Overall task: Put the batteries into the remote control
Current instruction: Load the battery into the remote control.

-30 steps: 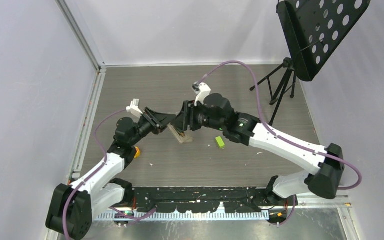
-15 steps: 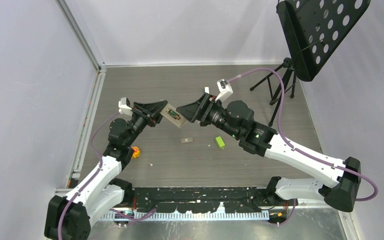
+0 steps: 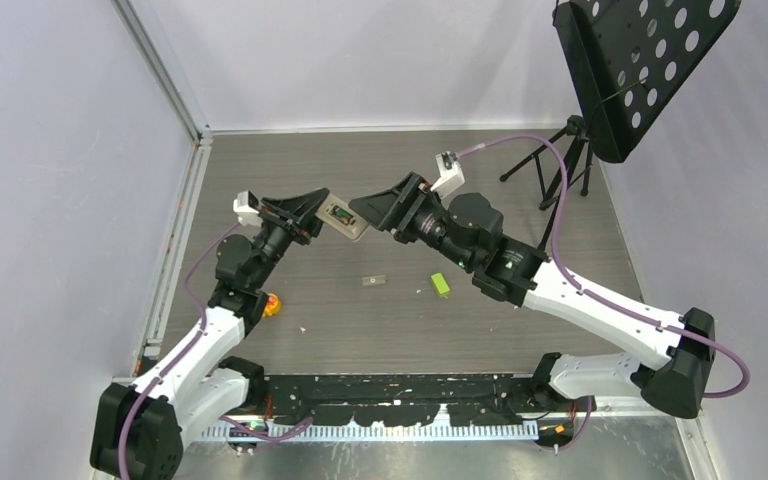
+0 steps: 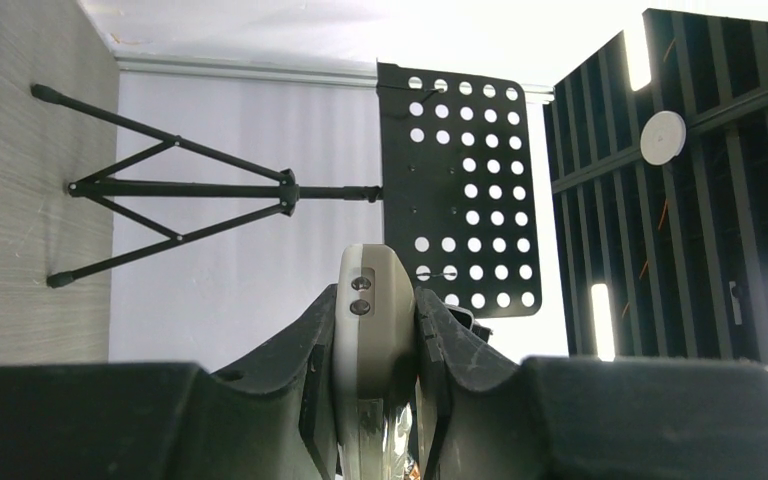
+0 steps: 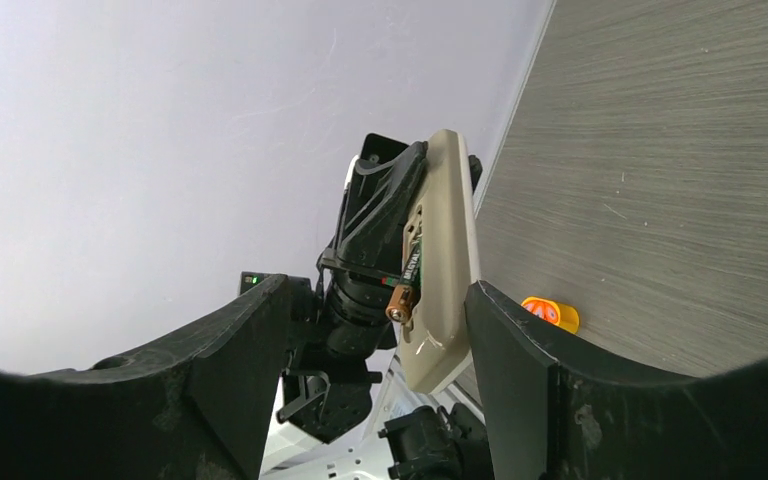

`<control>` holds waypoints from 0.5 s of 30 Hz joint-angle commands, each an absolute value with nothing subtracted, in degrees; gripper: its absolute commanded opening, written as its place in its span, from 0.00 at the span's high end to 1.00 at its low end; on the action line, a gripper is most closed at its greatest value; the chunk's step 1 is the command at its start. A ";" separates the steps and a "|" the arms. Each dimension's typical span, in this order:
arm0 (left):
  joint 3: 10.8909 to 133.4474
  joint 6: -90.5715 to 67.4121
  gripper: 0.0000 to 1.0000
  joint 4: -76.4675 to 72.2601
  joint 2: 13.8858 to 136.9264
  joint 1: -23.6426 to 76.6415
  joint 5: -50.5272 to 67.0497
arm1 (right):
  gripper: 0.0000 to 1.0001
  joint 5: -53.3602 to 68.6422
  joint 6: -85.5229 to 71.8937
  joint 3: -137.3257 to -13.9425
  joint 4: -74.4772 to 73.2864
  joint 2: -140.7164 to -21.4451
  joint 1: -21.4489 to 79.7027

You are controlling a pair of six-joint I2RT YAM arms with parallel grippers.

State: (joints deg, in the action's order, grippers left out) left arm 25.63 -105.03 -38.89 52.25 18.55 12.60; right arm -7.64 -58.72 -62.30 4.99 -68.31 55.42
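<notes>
The left claw (image 4: 375,305) clamps the remote (image 4: 372,285) between its fingers, held up off the table (image 3: 460,330). The right claw (image 5: 375,290) faces it, spread wide, with the remote's free end between its fingers. I cannot tell whether they touch. A dark battery (image 5: 407,280) sits in the remote's uncovered bay. A green block (image 3: 441,285) lies below the right claw.

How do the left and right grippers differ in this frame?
The left gripper is shut on the remote, holding it above the table; the right gripper is open and clamps nothing. The left one points rightward, the right one leftward. Both are raised and face each other.
</notes>
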 commanded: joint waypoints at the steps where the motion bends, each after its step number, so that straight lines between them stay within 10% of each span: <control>1: 27.00 -107.12 1.00 -46.68 51.51 18.54 10.96 | 0.30 -7.89 -60.83 -64.22 2.35 -69.56 55.96; 15: 28.79 -98.36 1.00 -39.91 48.82 18.54 10.85 | 0.22 -7.48 -60.82 -59.11 9.57 -69.61 56.25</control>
State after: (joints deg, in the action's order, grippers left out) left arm 26.37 -100.14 -38.30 49.01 18.48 11.18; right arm -8.27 -59.18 -59.44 4.34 -69.08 55.94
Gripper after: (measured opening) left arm 0.279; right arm 0.775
